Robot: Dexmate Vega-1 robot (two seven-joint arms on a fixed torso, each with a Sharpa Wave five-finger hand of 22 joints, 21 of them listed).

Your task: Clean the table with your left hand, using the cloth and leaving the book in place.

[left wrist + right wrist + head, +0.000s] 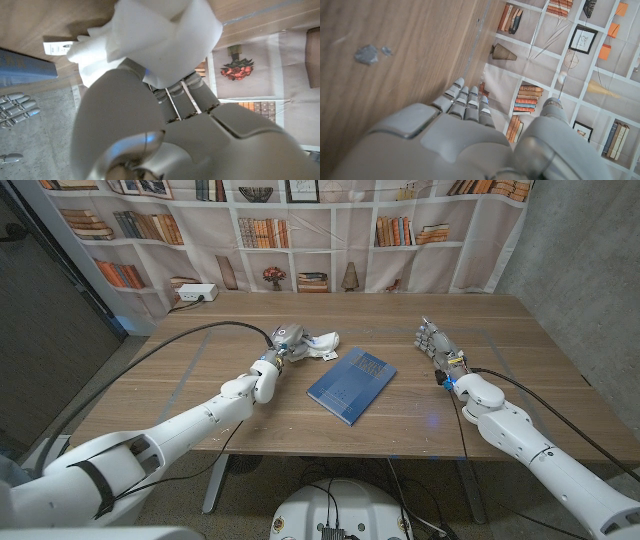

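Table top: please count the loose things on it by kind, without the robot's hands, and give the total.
White cloth, held by the left hand: 1
Blue book: 1
White power strip: 1
Total: 3

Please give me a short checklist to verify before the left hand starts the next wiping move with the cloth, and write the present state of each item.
1. Left hand holds the white cloth: ok, bunched in its fingers in the left wrist view.
2. Cloth lies on the table: ok.
3. Blue book is apart from the cloth: ok, but close beside it, so wipe away from it.
4. Right hand is out of the wiping path: ok, it holds nothing on the far side of the book.
5. Grip is firm enough: cannot tell.
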